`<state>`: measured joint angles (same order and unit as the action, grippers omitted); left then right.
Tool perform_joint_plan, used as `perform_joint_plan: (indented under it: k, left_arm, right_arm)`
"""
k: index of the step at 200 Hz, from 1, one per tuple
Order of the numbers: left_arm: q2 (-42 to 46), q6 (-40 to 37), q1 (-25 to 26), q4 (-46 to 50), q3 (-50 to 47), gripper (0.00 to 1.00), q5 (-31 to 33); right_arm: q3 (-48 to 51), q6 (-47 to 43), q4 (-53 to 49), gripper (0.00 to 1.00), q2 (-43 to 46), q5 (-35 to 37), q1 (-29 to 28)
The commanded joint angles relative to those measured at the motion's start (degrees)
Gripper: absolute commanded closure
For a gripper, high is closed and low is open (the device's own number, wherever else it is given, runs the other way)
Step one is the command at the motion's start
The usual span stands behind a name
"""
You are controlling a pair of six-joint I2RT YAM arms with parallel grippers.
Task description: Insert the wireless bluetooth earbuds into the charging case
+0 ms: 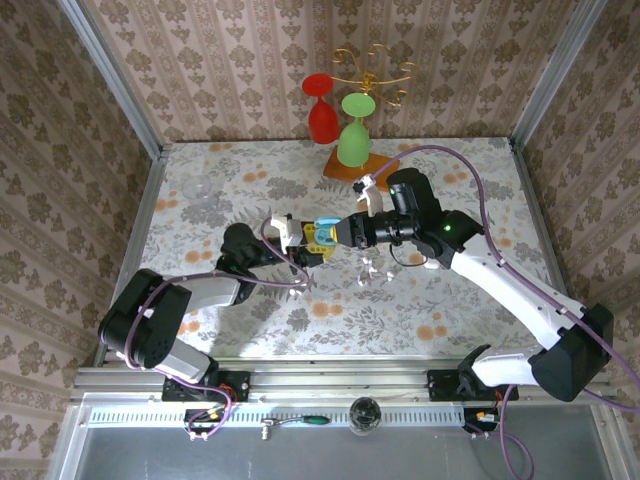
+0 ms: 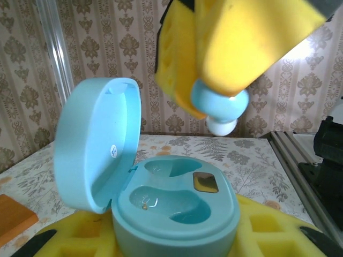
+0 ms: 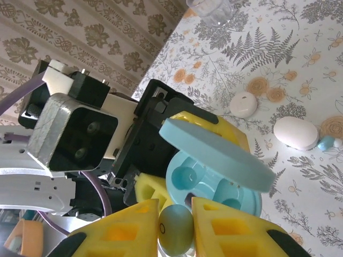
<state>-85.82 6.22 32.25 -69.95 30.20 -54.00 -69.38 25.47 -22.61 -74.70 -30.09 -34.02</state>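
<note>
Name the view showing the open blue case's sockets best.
Left wrist: the charging case sits close, lid up, both sockets visible. Right wrist shows it tilted, lid partly covering them. Top external shows a small blue patch.

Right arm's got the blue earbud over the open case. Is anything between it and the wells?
Nothing visible does. The earbud, pinched in the right gripper, hangs above the case with open air below it. The lid is swung up to the side, and both wells look empty.
</note>
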Motion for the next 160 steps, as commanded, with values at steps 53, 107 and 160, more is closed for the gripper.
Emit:
perform_joint_plan:
  k: [53,107,160]
  left_arm:
    - [1.51,0.25,0.62,-2.57,1.26,0.66,-2.48]
    - [2.15,0.29,0.53,-2.64,0.83,0.66,-2.69]
    - [2.24,0.46,0.45,-2.74,0.94,0.66,-2.96]
  right_arm:
    - [-0.8,-2.11,1.36,0.78,-1.41,-0.02,-0.21]
    - [-0.77,-2.82,0.74,0.78,-2.22,1.58,-0.08]
    - [-0.06,-3.08,-0.02,0.78,-2.1,3.99,0.0]
